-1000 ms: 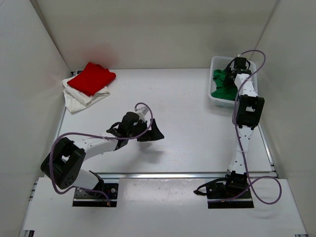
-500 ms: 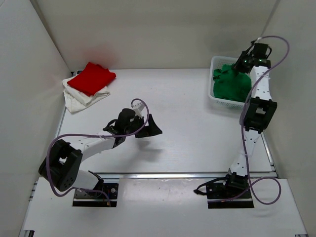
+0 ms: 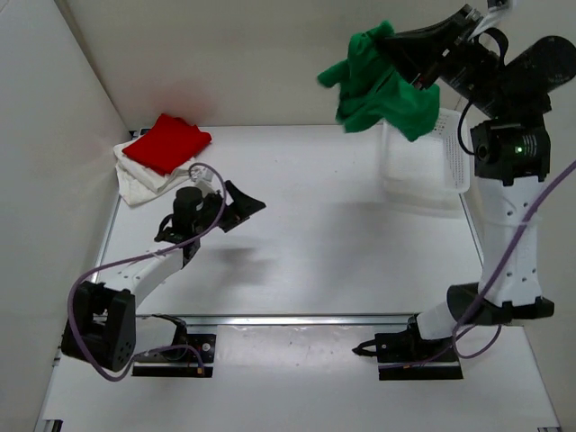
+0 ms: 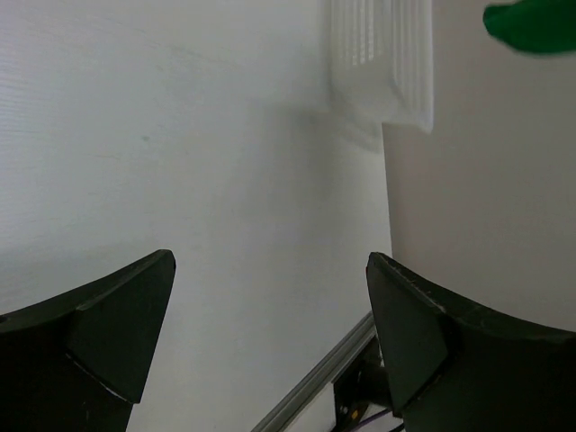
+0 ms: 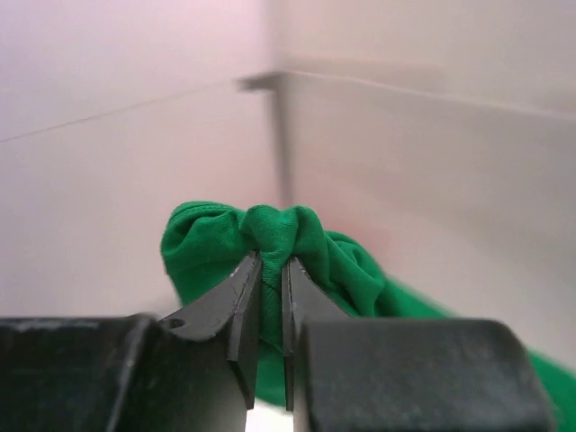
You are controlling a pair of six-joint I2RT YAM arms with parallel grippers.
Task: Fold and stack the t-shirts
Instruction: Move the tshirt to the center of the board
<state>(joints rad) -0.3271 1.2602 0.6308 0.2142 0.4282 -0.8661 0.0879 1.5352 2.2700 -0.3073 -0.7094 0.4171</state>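
A crumpled green t-shirt hangs high in the air near the back wall, pinched in my right gripper, which is shut on a bunched fold of it. At the back left of the table a folded red t-shirt lies on top of a folded off-white t-shirt. My left gripper hovers over the left middle of the table, jaws wide open with nothing between them. A corner of the green t-shirt shows in the left wrist view.
The white perforated basket stands at the back right of the table, blurred, and also shows as the basket in the left wrist view. White walls enclose the table on three sides. A metal rail runs along the near edge.
My right gripper has closed on the green t-shirt and lifted it out of the basket, up and to the left. My left arm has swung left and toward the back.
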